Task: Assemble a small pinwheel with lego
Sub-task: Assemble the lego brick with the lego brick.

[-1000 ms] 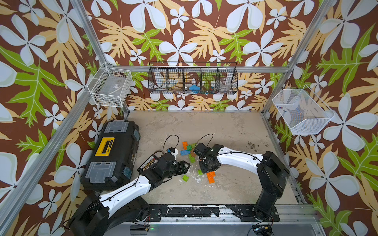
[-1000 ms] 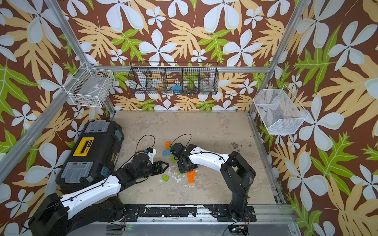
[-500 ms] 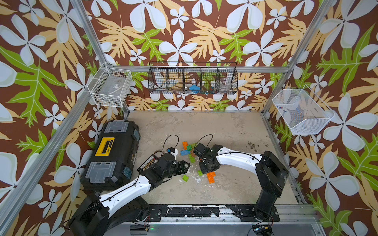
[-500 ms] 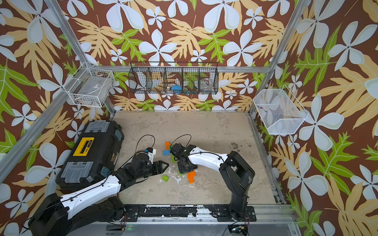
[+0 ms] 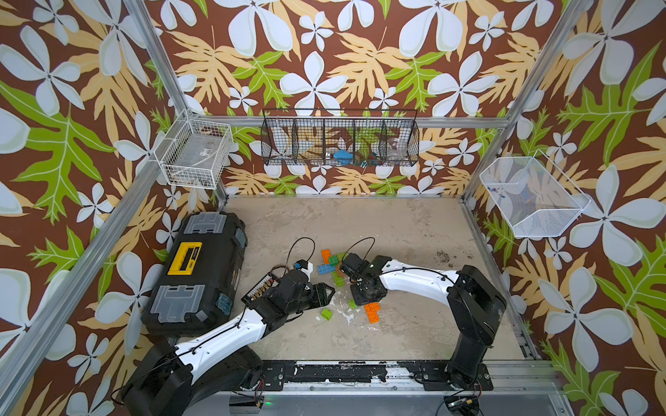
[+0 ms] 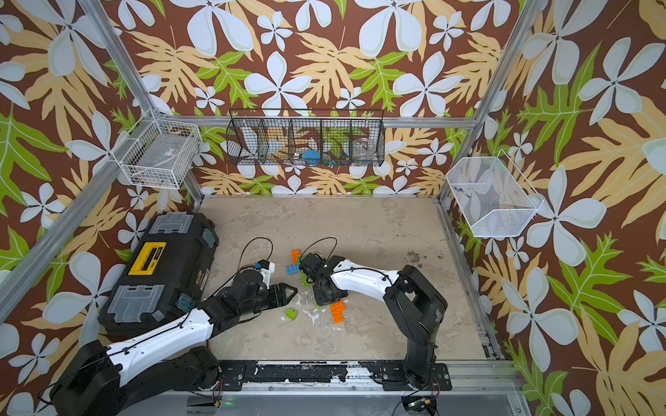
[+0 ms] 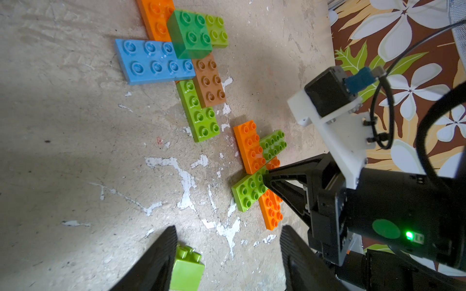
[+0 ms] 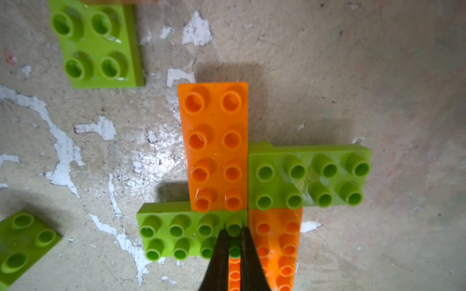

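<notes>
Pinwheel: four flat plates in a cross, orange and lime by turns, studs up. It lies on the table at 6 o'clock of the table's middle. The right arm covers most of it in both top views.
Right gripper: jaws together, only a slit left. Tips are down on the end of a lime plate, at the pinwheel's hub. A stud shows in the slit; pinched or not, cannot tell.
Orange plate: butts the lime plate beside the tips.
Left gripper: jaws apart, roughly halfway, nothing between them. Low over the table, aimed at 3 o'clock in both top views.
Loose lime brick: at 9 o'clock of the pinwheel and apart from it. It sits just beside one left finger; contact unclear.
Pile: blue, dark green, brown, orange and lime pieces, bunched and overlapping. At 11 o'clock of the pinwheel, near but apart.
Toolbox: black, yellow handle, at 9 o'clock on the table.
</notes>
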Tool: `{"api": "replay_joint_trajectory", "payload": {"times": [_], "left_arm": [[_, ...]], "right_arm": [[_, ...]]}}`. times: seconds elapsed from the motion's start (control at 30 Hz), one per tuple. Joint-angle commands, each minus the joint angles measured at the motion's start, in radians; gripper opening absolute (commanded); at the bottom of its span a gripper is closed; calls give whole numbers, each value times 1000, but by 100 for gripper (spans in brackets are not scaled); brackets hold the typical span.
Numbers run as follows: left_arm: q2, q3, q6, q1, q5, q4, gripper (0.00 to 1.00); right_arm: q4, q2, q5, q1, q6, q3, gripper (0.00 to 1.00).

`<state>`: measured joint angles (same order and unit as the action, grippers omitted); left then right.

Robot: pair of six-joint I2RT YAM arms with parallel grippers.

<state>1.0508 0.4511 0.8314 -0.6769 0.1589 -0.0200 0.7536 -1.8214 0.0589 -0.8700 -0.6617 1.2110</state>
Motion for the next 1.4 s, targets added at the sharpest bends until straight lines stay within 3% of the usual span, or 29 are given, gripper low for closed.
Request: {"api": "replay_joint_trajectory", "payload": {"times": [0.0,0.7,1.37], "left_arm": [[4,8,-14,4,1,-14,68],[0,8,-14,4,1,-13,68],[2,16,-16,4,1,-7,68]], "right_arm": [[18,-16,-6,0,-3,-10,9],[19,-42,-29,-1,-1,-29,11],[63,25,-26,-1,0,46,17]]}}
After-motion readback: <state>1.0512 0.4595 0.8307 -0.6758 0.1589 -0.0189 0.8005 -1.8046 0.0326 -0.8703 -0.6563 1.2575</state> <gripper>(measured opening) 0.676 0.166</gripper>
